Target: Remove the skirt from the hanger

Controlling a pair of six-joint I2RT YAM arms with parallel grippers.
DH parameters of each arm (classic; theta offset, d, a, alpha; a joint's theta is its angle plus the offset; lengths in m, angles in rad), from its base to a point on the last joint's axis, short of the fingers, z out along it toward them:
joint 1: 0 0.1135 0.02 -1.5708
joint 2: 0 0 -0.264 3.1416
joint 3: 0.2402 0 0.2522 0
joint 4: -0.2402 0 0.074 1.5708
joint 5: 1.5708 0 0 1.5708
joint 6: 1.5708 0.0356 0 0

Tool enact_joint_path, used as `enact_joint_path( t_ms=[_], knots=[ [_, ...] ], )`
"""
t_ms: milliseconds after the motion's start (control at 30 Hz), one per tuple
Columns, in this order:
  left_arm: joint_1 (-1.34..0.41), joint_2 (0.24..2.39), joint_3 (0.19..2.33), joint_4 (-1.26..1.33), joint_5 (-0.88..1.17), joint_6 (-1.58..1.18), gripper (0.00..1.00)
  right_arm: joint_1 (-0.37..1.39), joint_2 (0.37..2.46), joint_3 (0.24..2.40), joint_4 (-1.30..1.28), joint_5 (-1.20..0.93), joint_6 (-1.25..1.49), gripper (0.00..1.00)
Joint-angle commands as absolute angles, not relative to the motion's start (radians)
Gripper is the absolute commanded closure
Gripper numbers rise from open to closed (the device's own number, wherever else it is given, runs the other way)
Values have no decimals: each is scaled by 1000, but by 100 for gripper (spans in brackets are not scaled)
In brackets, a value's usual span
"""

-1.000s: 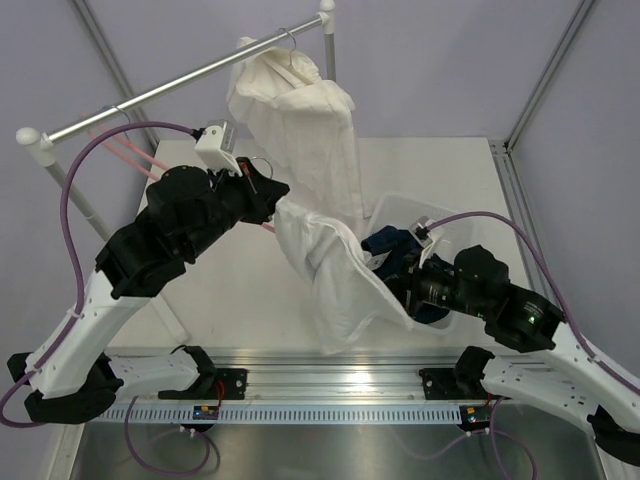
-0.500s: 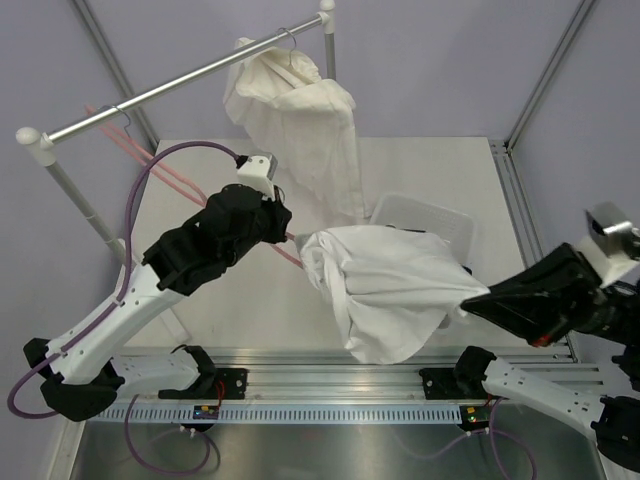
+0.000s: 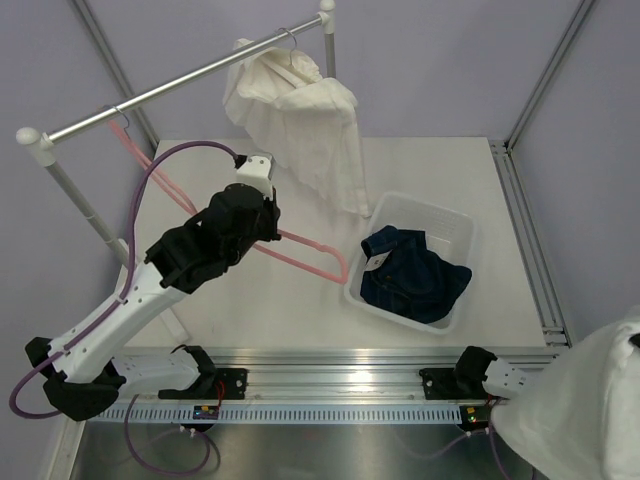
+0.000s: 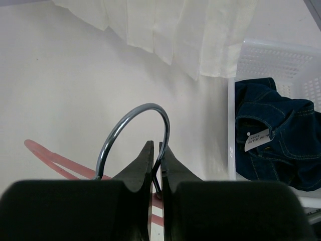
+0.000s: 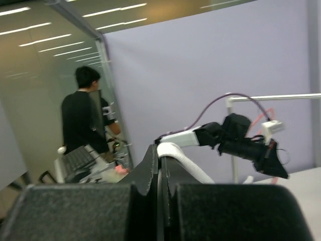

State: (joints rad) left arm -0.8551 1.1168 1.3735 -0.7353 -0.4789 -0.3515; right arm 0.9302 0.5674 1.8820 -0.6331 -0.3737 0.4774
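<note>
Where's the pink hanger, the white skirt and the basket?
pink hanger (image 3: 296, 266): top view, its lower bar
white skirt (image 3: 580, 410): top view, middle of the bunched cloth
basket (image 3: 430, 208): top view, its far rim

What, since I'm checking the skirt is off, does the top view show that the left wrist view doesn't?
Only the top view: the white skirt at the bottom right corner, far from the pink hanger, and the rail. Only the left wrist view: the left end effector shut on the hanger's metal hook. Both: the hanger, the basket with jeans, and the hanging white garment.
</note>
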Motion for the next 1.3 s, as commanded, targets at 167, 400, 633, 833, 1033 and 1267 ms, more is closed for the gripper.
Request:
enact_joint_path(
  t_ms=[167,400,633,833,1033,1267],
  knots=[
    [-853,1034,1483,-704,-226,-376,100,933,811,1924,-916,162,184,100],
    [-853,940,1537,-701,-74,-433,100,931,981,1864,-913,434,40,100],
    [-854,894,1536,-710,-54,-451,100,916,1052,1899,-876,514,-38,100],
    [-854,882,1491,-698,-45,-460,100,899,1104,1974,-882,505,-60,100],
    [-853,874,1479,-695,-37,-468,100,850,1157,2036,-920,546,-101,100],
    [-854,856,1473,-692,-18,-480,100,720,1115,1884,-862,430,-83,100]
  ],
)
